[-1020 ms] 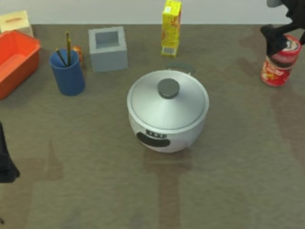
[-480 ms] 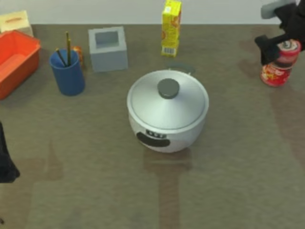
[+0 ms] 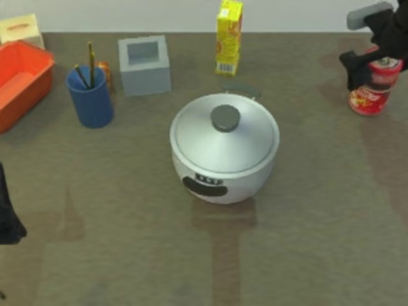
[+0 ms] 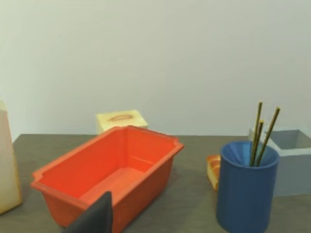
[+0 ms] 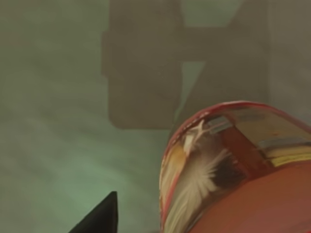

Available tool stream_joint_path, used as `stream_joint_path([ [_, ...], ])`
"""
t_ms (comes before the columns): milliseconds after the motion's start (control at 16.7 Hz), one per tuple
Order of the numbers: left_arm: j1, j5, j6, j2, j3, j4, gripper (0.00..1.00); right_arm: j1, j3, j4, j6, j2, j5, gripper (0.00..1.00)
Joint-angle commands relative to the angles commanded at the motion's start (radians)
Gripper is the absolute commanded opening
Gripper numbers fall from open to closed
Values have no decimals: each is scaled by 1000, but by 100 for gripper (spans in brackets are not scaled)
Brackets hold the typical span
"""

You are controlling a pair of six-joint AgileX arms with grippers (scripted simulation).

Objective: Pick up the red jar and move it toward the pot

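Note:
The red jar (image 3: 368,99) stands upright at the table's far right, close to the back edge. My right gripper (image 3: 372,66) is down over its lid, open, one dark finger (image 3: 354,69) left of the lid; the other finger is hidden. In the right wrist view the jar (image 5: 228,160) fills the corner, and a gap shows between it and the one visible fingertip (image 5: 101,216). The silver-grey pot (image 3: 223,150) with a domed lid and dark knob sits mid-table, well left of the jar. My left gripper (image 3: 7,223) is parked at the left edge, open.
A yellow carton (image 3: 229,35) stands behind the pot. A grey open box (image 3: 145,64), a blue cup with sticks (image 3: 91,95), an orange bin (image 3: 19,80) and a cream box (image 3: 19,27) line the back left. Bare table lies between pot and jar.
My right gripper has come lower over the jar's top, its finger now beside the lid. The jar, the pot and the left arm have stayed put.

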Motion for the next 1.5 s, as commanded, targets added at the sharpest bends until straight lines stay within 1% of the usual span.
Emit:
stream_joint_path([
  [660, 0, 0, 0, 0, 0, 0, 100, 0, 0, 0, 0, 0, 0, 2],
  [720, 0, 0, 0, 0, 0, 0, 100, 0, 0, 0, 0, 0, 0, 0],
  [1260, 0, 0, 0, 0, 0, 0, 100, -4, -2, 0, 2, -2, 0, 0],
  [1500, 0, 0, 0, 0, 0, 0, 100, 1, -115, 16, 3, -110, -1, 0],
])
